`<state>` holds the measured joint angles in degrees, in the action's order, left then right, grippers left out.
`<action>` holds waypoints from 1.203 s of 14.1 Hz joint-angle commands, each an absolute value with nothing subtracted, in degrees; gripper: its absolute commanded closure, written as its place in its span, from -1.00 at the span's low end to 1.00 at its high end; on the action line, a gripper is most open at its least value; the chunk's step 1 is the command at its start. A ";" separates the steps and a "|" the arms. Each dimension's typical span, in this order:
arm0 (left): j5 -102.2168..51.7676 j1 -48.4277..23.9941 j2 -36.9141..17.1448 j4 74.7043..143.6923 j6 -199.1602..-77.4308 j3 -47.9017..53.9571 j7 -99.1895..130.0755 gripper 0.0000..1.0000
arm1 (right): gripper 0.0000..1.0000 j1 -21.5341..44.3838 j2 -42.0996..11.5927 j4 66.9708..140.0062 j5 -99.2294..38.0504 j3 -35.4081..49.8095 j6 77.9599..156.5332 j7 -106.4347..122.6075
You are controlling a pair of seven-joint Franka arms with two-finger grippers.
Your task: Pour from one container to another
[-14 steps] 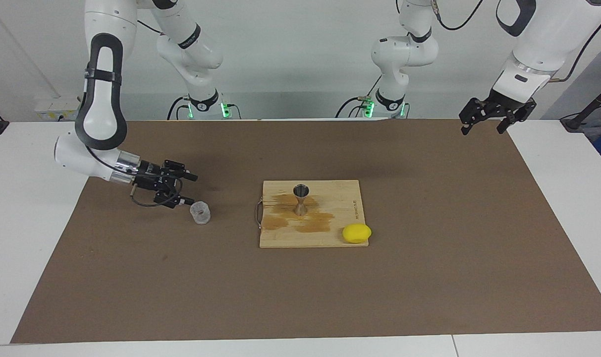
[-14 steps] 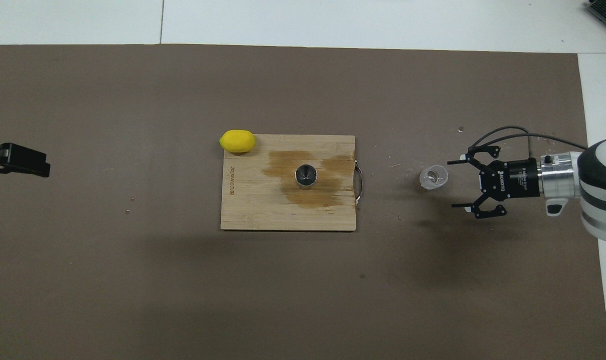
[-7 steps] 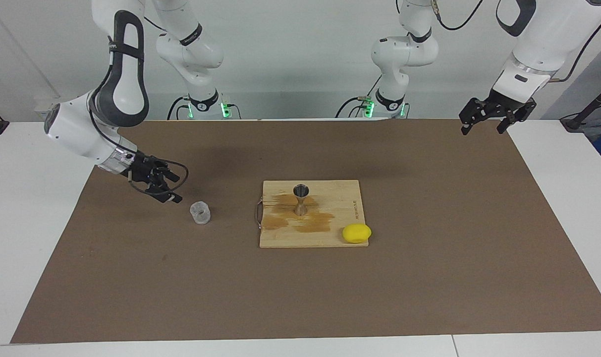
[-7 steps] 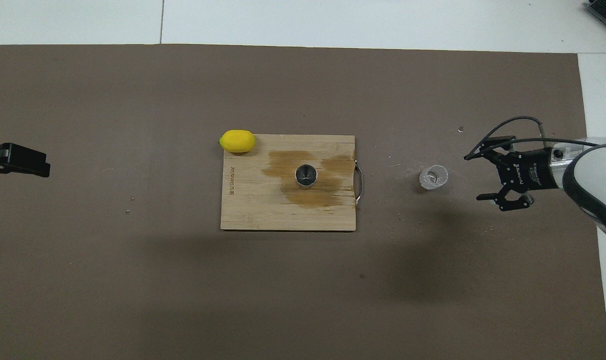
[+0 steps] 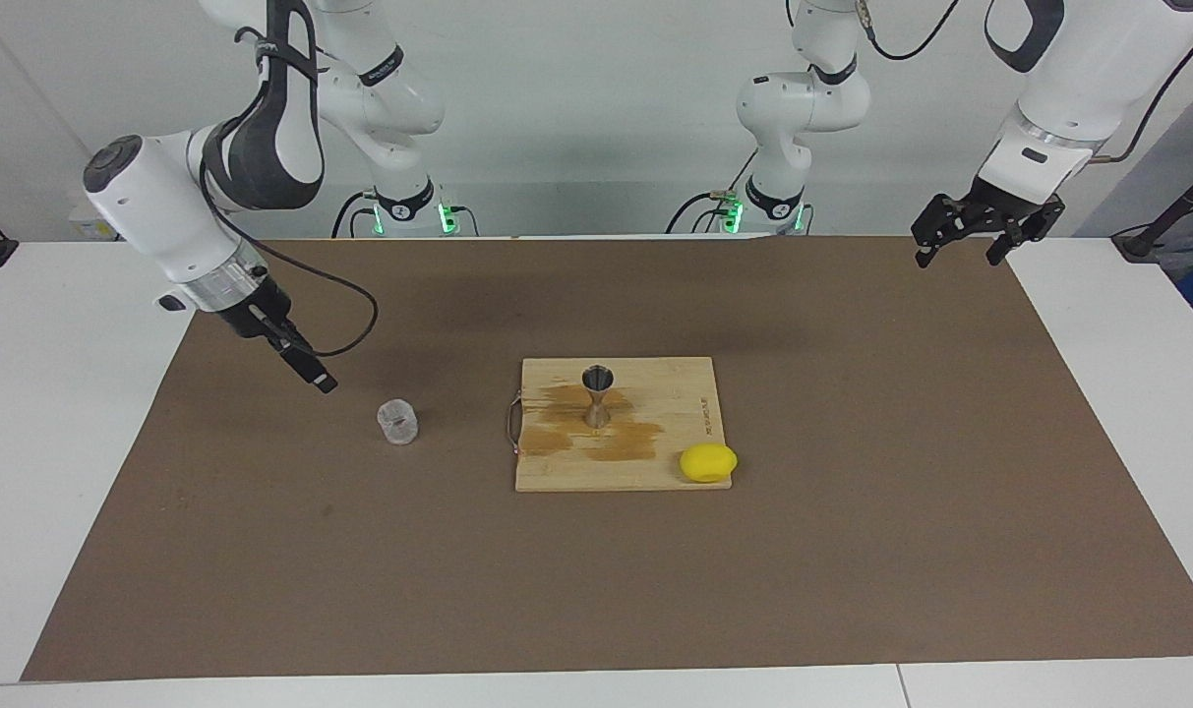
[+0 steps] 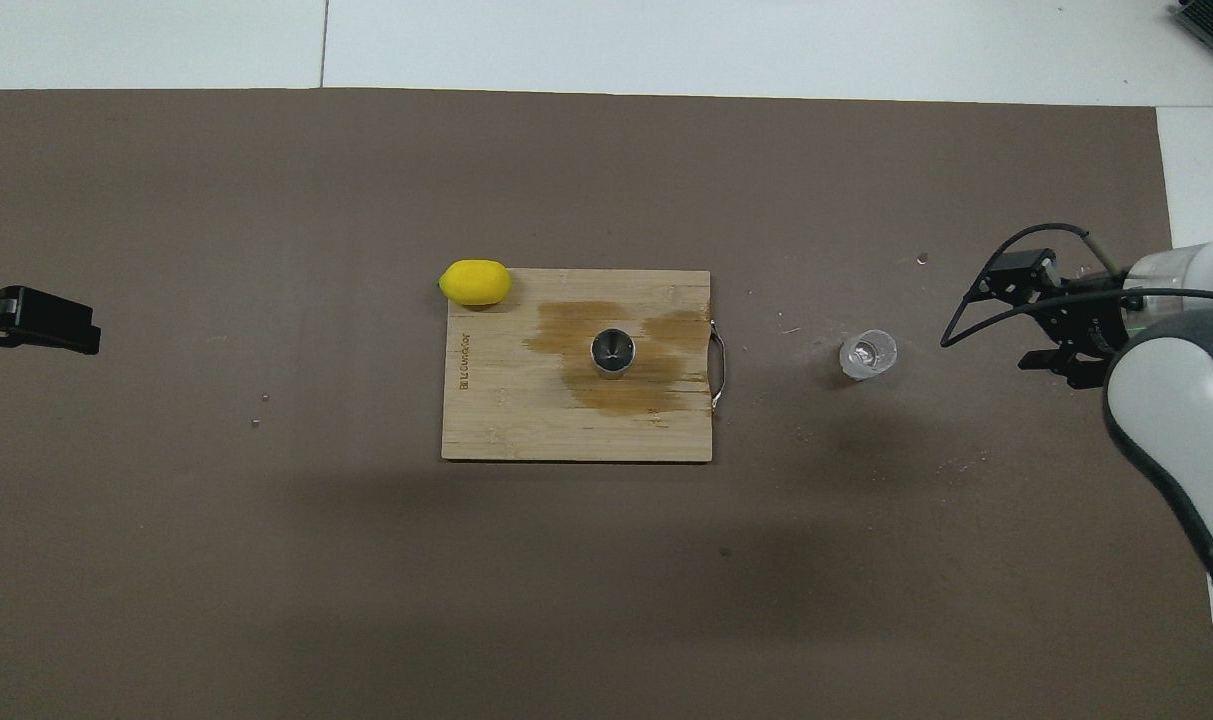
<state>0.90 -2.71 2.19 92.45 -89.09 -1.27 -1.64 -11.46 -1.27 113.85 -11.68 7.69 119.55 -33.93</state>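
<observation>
The small clear glass cup stands upright on the brown mat, toward the right arm's end of the table; it also shows in the overhead view. The silver hourglass jigger stands upright on the wooden board, also in the overhead view. My right gripper hangs open and empty above the mat, apart from the cup, toward the right arm's end; in the overhead view its fingers are spread. My left gripper waits open and raised over the mat's edge at the left arm's end.
A yellow lemon lies at the board's corner. A brown wet stain spreads on the board around the jigger. The board has a metal handle on the side toward the cup.
My right gripper has drawn back from the cup toward the right arm's end, risen and tilted downward. The cup, jigger and left arm have not moved.
</observation>
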 commanded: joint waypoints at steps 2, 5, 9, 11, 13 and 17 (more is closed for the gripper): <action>1.58 -3.43 3.16 93.08 -88.42 -1.76 -1.14 -1.00 | -1.00 -7.74 -0.62 108.38 -4.14 7.91 113.49 -31.38; 1.58 -3.43 3.16 93.08 -88.42 -1.76 -1.14 -1.00 | -1.00 -7.38 0.00 102.50 -2.20 7.91 105.59 -27.52; 1.58 -3.43 3.16 93.08 -88.42 -1.76 -1.14 -1.00 | -1.00 -5.02 2.27 99.05 0.34 6.77 98.89 -23.65; 1.58 -3.43 3.16 93.08 -88.42 -1.76 -1.14 -1.00 | -1.00 -1.43 3.77 98.27 0.61 3.10 95.38 -21.72; 1.58 -3.43 3.16 93.08 -88.42 -1.76 -1.14 -1.00 | -1.00 2.28 4.48 95.99 0.62 -2.00 91.34 -19.44; 1.58 -3.43 3.16 93.08 -88.42 -1.76 -1.14 -1.00 | -1.00 5.61 2.73 92.03 0.79 -5.25 88.77 -11.87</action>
